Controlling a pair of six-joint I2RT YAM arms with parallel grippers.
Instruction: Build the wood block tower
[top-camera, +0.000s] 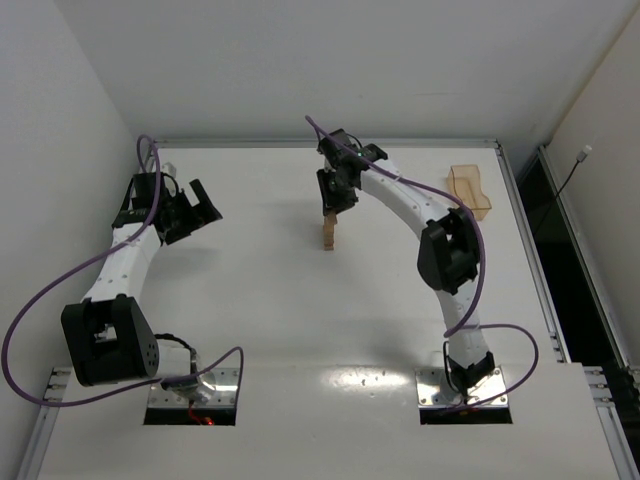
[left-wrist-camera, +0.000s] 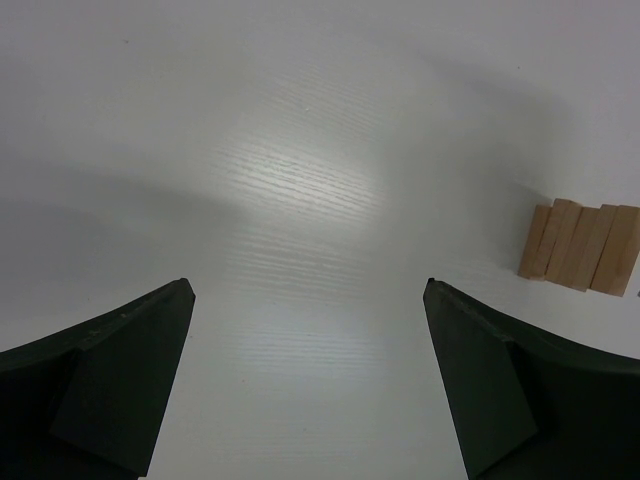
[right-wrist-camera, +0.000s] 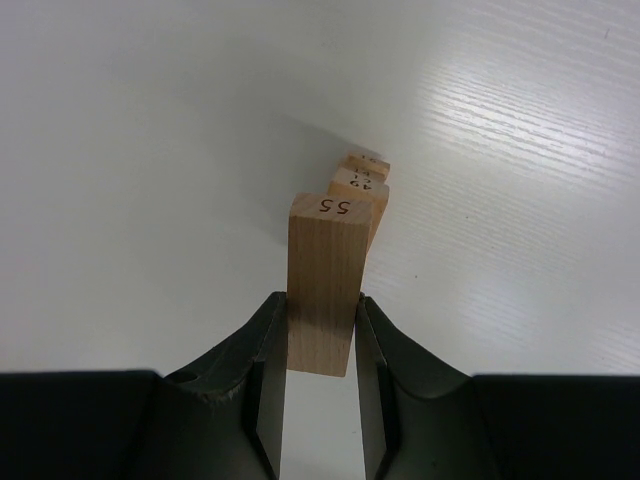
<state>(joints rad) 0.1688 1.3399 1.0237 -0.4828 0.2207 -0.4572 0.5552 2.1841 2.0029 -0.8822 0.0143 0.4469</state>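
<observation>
Where the top view shows the bench (top-camera: 250, 300), the tower (top-camera: 328, 236) stands mid-bench just under the right gripper (top-camera: 336, 205). The orange tray (top-camera: 470, 190) sits far right, its contents unclear.

Left wrist view: the left gripper (left-wrist-camera: 308, 290) is spread wide, with wood blocks (left-wrist-camera: 580, 245) packed side by side at right.

Right wrist view: the right gripper pinches a block (right-wrist-camera: 322, 290) marked 55, its long axis pointing away from the camera.

Bright overhead light throws a glossy glare patch on the white table (left-wrist-camera: 300, 190); shadows are soft, focus sharp.
</observation>
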